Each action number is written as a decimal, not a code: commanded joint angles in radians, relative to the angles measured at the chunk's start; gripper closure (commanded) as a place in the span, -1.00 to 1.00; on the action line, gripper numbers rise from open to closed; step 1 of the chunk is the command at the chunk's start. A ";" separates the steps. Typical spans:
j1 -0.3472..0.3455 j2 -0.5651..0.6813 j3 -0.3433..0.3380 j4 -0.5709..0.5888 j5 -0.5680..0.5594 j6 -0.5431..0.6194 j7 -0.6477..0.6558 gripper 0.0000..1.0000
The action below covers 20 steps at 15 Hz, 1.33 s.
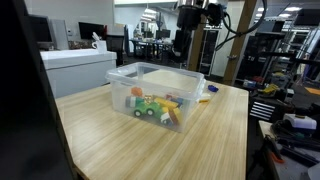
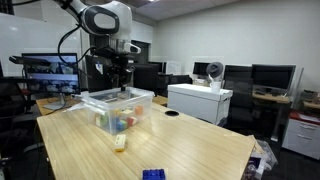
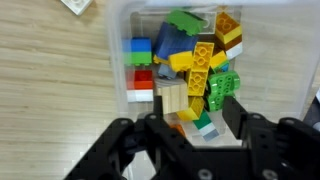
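The fingers [image 3: 240,120] are spread apart with nothing between them, hanging above a clear bin [image 3: 116,70] and looking down on the bricks [image 3: 200,60] heaped inside it: yellow, green, blue, red and a pale one. In both exterior views the bin [image 1: 125,72] [image 2: 141,101] stands on the wooden tabletop [image 1: 220,130] with the arm high over it. In an exterior view a pale block [image 2: 120,142] and a blue block [image 2: 152,174] lie on the tabletop, the pale one close beside the bin and the blue one farther off.
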 commanded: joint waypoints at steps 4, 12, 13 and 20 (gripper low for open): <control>-0.102 0.103 -0.136 0.020 -0.139 0.061 0.044 -1.00; -0.219 0.296 -0.281 0.050 -0.362 0.147 0.299 -1.00; -0.223 0.357 -0.295 0.064 -0.378 0.170 0.349 -1.00; -0.223 0.549 -0.298 0.162 -0.338 0.191 0.476 -1.00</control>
